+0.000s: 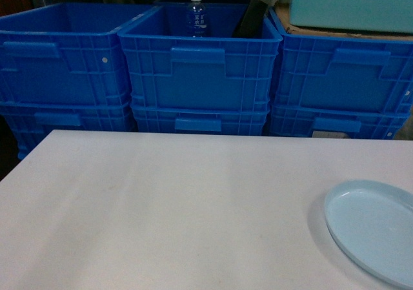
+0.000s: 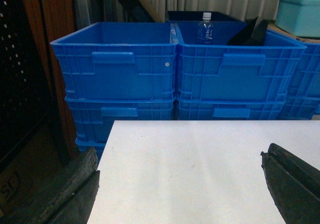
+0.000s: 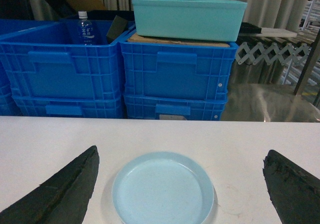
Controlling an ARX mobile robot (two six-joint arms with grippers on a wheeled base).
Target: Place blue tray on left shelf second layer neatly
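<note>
The blue tray [image 1: 374, 228] is a pale sky-blue shallow dish lying flat on the white table [image 1: 161, 206], at its front right corner. In the right wrist view the blue tray [image 3: 162, 189] lies between and beyond the two dark fingers [image 3: 65, 189] of my right gripper [image 3: 180, 184], which is open and apart from it. My left gripper [image 2: 180, 184] hangs open over bare table near the left edge, holding nothing. Neither gripper shows in the head view. The left shelf second layer is out of view.
Stacked dark-blue ribbed crates [image 1: 200, 64] line the far side of the table. One holds a water bottle [image 1: 197, 15] and a black object. A teal bin [image 3: 187, 17] sits on cardboard on the right crate stack. A brown post [image 2: 52, 14] stands at left.
</note>
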